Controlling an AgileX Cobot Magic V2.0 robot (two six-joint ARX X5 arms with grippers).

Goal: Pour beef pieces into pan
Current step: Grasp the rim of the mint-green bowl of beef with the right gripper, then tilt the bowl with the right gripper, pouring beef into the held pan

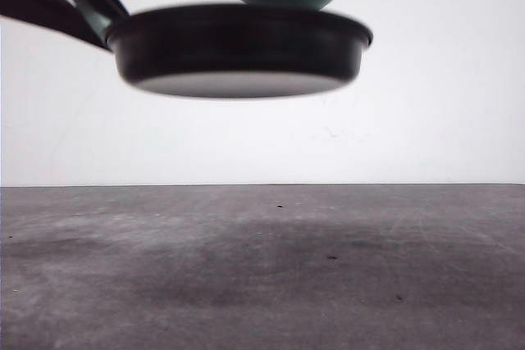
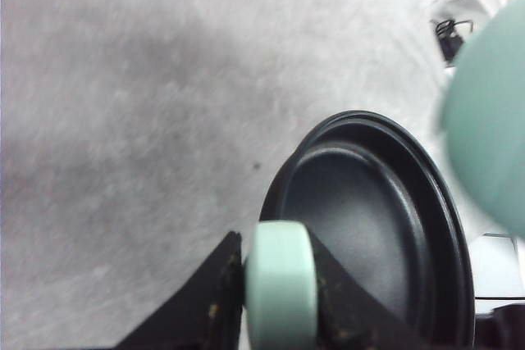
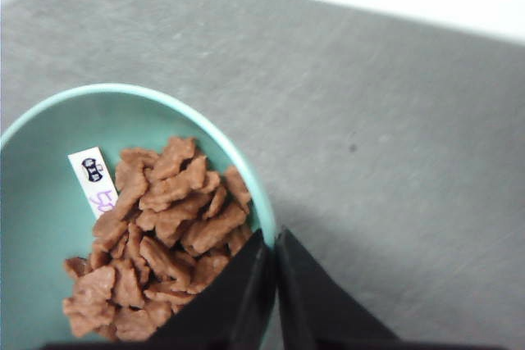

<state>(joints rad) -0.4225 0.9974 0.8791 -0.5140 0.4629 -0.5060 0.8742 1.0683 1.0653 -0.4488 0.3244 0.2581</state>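
My left gripper (image 2: 279, 284) clamps mint handle of shallow round black frying pan (image 1: 238, 51), held aloft over grey table (image 1: 262, 268). Right gripper (image 3: 275, 284) pinches rim of ribbed teal bowl (image 3: 49, 227) at its 5 o'clock; reddish-brown beef pieces (image 3: 160, 235) still heaped inside. Bowl above pan's far edge: centre it, tip slowly, keep pan level.

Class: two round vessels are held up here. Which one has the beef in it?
The teal-green bowl, gripped at its rim by the right hand, holds the beef pieces. The black pan, held by its mint handle in the left hand, has nothing in it.

Low front camera faces forward; close wrist cameras overlook pan (image 2: 369, 227) and bowl (image 3: 49, 227).
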